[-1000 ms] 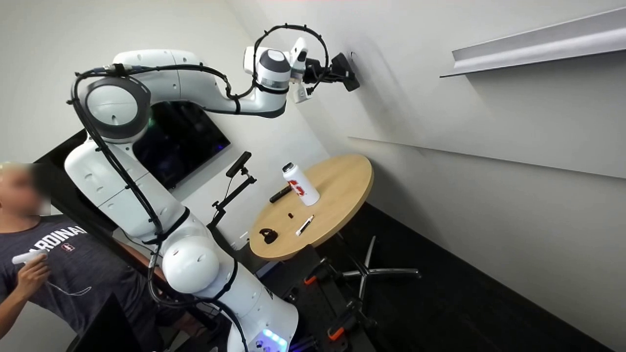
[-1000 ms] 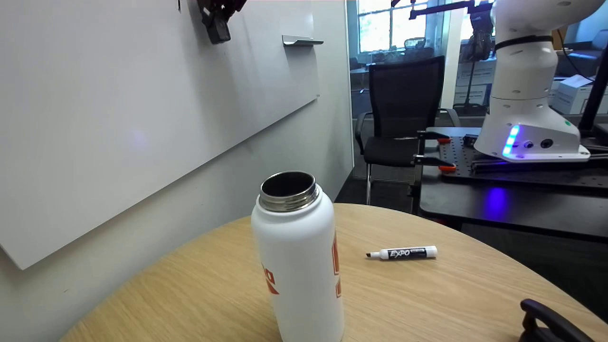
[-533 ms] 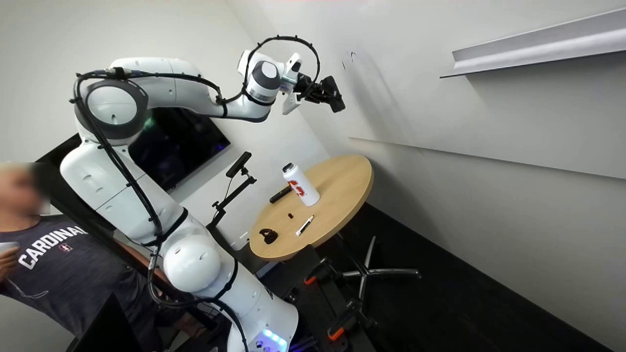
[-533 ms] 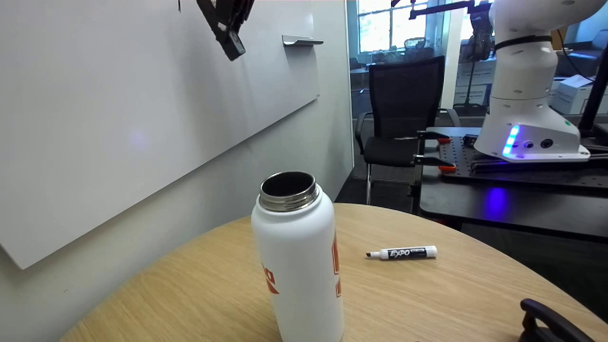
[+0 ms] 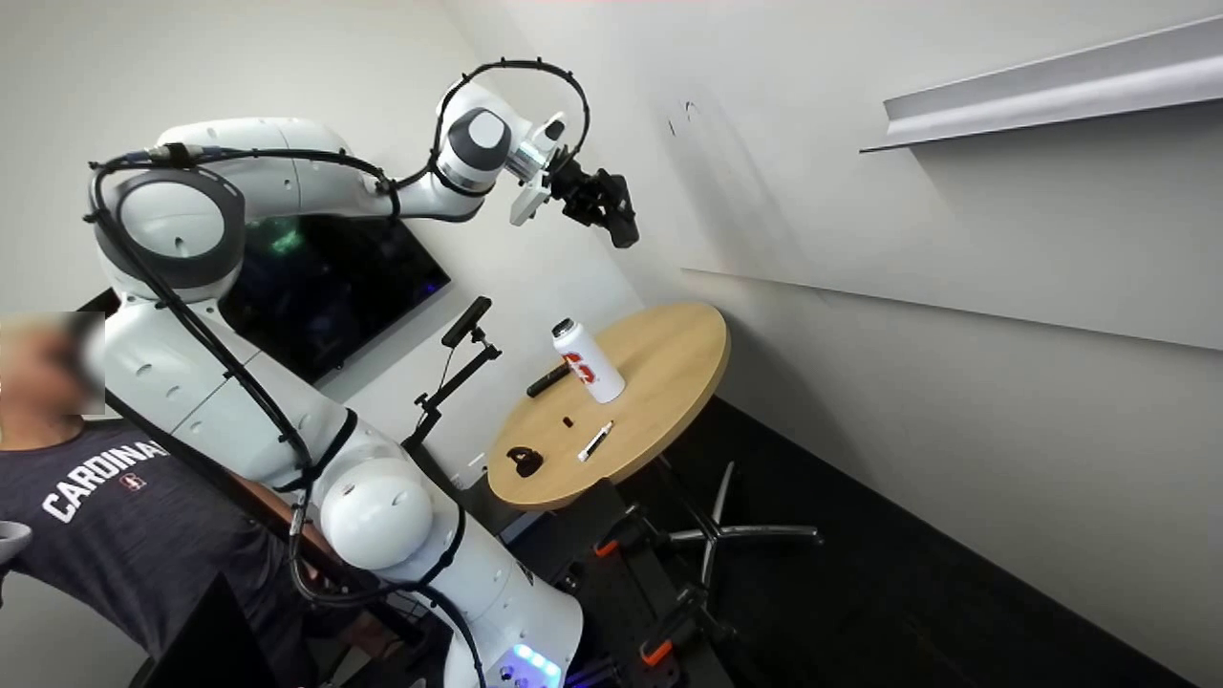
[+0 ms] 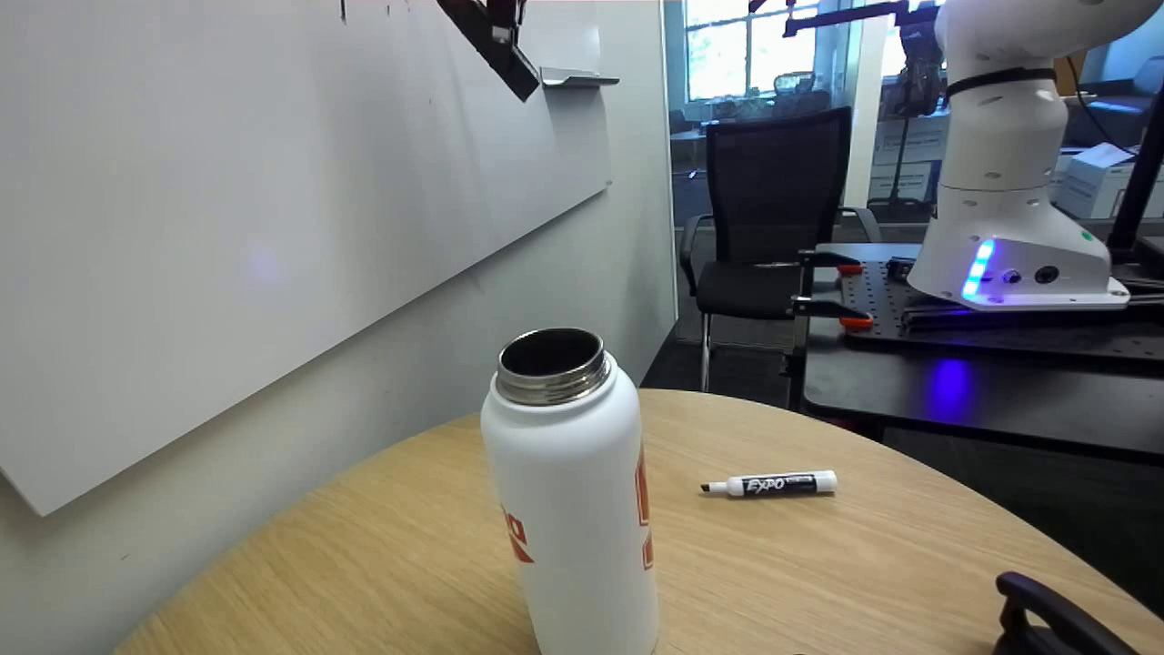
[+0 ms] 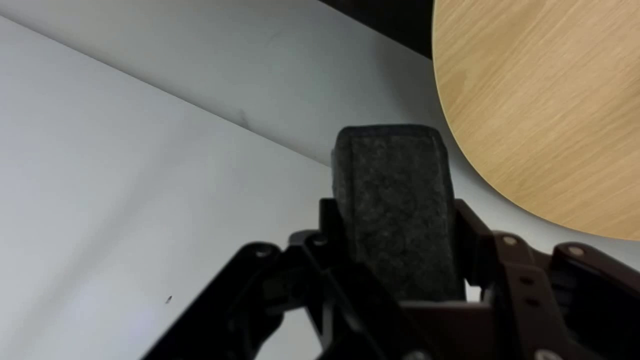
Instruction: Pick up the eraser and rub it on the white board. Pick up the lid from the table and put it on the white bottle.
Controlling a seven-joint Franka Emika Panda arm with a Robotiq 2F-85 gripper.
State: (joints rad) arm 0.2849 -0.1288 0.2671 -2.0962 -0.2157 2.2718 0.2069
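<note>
My gripper (image 7: pixel 394 220) is shut on the eraser (image 7: pixel 400 175), a dark felt block sticking out past the fingertips. In an exterior view the gripper (image 5: pixel 600 199) holds the eraser (image 5: pixel 623 227) in the air, apart from the white board (image 5: pixel 812 182). Small dark marks show on the board. The white bottle (image 5: pixel 594 368) with red print stands upright on the round table; its open metal mouth shows in an exterior view (image 6: pixel 573 509). The lid (image 5: pixel 527 463), black with a loop handle, lies on the table; it is partly cut off in an exterior view (image 6: pixel 1059 623).
A white marker (image 5: pixel 595 440) and its small black cap (image 5: pixel 568 421) lie on the round wooden table (image 5: pixel 669 354). A dark bar-shaped object (image 5: pixel 547 380) is behind the bottle. A metal shelf (image 5: pixel 1051 86) juts from the board. A person stands behind the arm.
My gripper has pulled back from the white board with the eraser, moving left and lower in an exterior view. Dark marks on the board have come into sight. The table things have not moved.
</note>
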